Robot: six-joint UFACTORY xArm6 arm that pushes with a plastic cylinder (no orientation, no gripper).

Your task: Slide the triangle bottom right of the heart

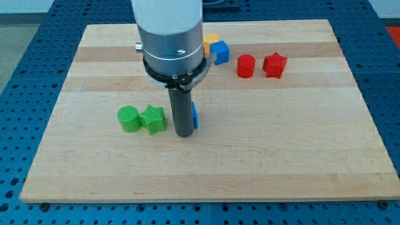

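Camera view: wooden board [250,156] on a blue pegboard table [387,25]. Arm [170,37] comes down from 12 o'clock, and its dark rod [182,112] stands upright near the board's centre. My tip [183,134] rests on the board. No jaws on this rig, so nothing is clenched or grasped; the rod only touches.

A blue block [195,115] sits tight against the rod at its 3 o'clock, only a thin sliver showing; shape cannot be made out, most of it is hidden behind the rod. It may be the triangle, cannot tell.

Green star [153,119] lies just at 9 o'clock of my tip, a small gap between them. Green cylinder [129,119] touches the star on its 9 o'clock side.

Blue cube [219,52] is at 1 o'clock of the tip, well apart. Yellow block [209,41] touches it at its 10 o'clock, partly hidden by the arm; shape unclear.

Red cylinder [246,65] and red star [274,64] sit side by side at 2 o'clock of the tip, star on the 3 o'clock side, narrow gap between them.

No heart identified among the visible blocks.
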